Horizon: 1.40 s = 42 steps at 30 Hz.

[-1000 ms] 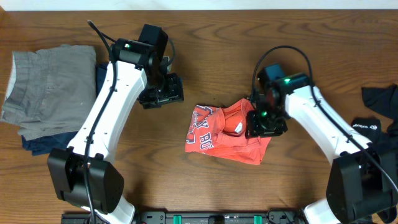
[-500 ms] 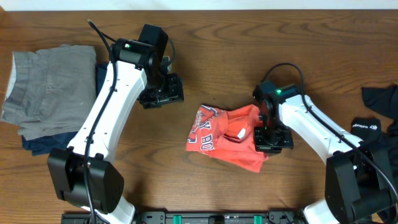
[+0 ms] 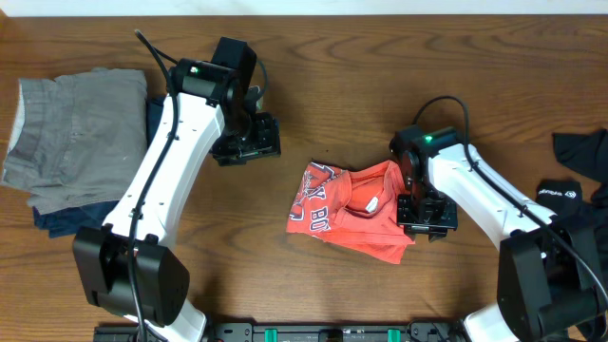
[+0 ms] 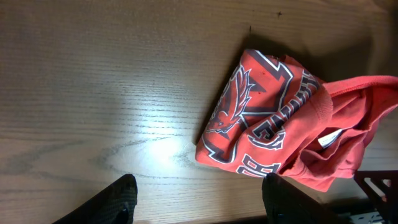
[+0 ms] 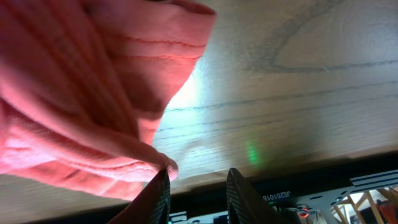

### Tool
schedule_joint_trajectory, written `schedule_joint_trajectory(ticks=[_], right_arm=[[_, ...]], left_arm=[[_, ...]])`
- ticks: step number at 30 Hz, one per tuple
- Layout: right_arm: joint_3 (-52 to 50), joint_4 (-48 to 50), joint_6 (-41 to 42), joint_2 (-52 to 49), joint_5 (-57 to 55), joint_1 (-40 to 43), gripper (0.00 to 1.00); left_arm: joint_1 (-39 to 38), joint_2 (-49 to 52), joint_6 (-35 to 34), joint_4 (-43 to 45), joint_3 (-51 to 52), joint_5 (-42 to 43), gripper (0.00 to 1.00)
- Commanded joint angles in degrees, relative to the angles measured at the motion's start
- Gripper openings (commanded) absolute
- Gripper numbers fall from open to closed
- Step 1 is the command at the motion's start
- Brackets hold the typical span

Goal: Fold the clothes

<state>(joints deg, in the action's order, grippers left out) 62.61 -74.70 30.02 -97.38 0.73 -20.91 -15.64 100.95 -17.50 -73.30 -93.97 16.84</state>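
**4 garments on worktop, red tee at centre, both end effectors empty**

1 coral-red T-shirt (image 3: pixel 350 202) lies bunched and partly folded near the middle of the wooden worktop (image 3: pixel 332 85). Its white-and-dark chest print faces up on the left part, and 1 white neck label shows.

2 arms are in view. The left end effector (image 3: pixel 246 144) hangs above bare wood, up and to the left of the tee and well apart from it. Its 2 fingers (image 4: pixel 121 200) are spread wide with nothing between them.

The right end effector (image 3: pixel 425 216) sits low at the tee's right edge. In the right wrist view its 2 fingers (image 5: pixel 158 194) stand narrowly apart with no cloth in the gap. The tee's hem touches, or nearly touches, 1 fingertip, but no cloth is pinched.

Left end of the worktop: 1 grey garment (image 3: pixel 81 138) lies folded on top of 1 dark blue garment (image 3: pixel 57 220). Right edge: 1 black garment (image 3: pixel 579 152) with 1 small white logo, crumpled and partly out of frame.
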Motion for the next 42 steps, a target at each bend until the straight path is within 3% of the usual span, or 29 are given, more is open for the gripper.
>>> schedule_joint_trajectory(ticks=[1,5,7,21,25,27,28,29,31,35,37,39,42], right_arm=[[4.3,0.1,-1.6,3.9,1.9,0.4,0.31],[9.5,3.4,-11.7,6.9,10.3,-0.2,0.51],[9.8,5.3,-15.9,7.0,14.4,-1.2,0.54],[7.4,10.8,-21.7,-2.2,10.6,-12.2,0.55],[7.4,10.8,-18.9,-4.9,4.8,-12.3,0.42],[7.4,10.3,-19.0,-5.7,4.6,-12.3,0.24],[7.4,8.9,-19.6,-5.8,4.6,-12.3,0.08],[7.5,6.8,-20.1,-5.8,4.5,-12.3,0.01],[7.5,-0.3,-17.7,-5.1,0.7,-11.6,0.01],[7.5,-10.0,-3.7,-3.3,-13.2,-8.9,0.01],[7.5,-11.8,0.7,-2.2,-17.2,-7.2,0.02],[7.5,-12.0,0.4,-1.8,-16.9,-5.7,0.23],[7.4,-13.6,-0.3,-1.9,-16.9,-4.3,0.33]], left_arm=[[0.1,0.2,1.9,-0.4,0.5,0.7,0.66],[0.1,0.2,1.9,-0.3,0.5,0.7,0.66],[0.2,0.2,1.9,-0.3,0.5,0.7,0.66],[0.1,0.2,1.9,-0.3,0.5,0.5,0.66],[0.1,0.2,1.9,-0.3,0.5,0.5,0.66],[0.1,0.2,1.9,-0.3,0.5,0.5,0.66],[0.2,0.2,1.9,-0.4,0.5,0.5,0.66],[0.2,0.2,1.9,-0.4,0.5,0.5,0.66],[0.2,0.2,1.9,-0.4,0.5,0.5,0.66],[0.1,0.2,1.9,-0.3,0.5,0.5,0.66],[0.2,0.2,1.9,-0.3,0.5,0.5,0.66],[0.1,0.2,1.9,-0.3,0.5,0.5,0.66],[0.2,0.2,1.9,-0.4,0.5,0.5,0.66]])
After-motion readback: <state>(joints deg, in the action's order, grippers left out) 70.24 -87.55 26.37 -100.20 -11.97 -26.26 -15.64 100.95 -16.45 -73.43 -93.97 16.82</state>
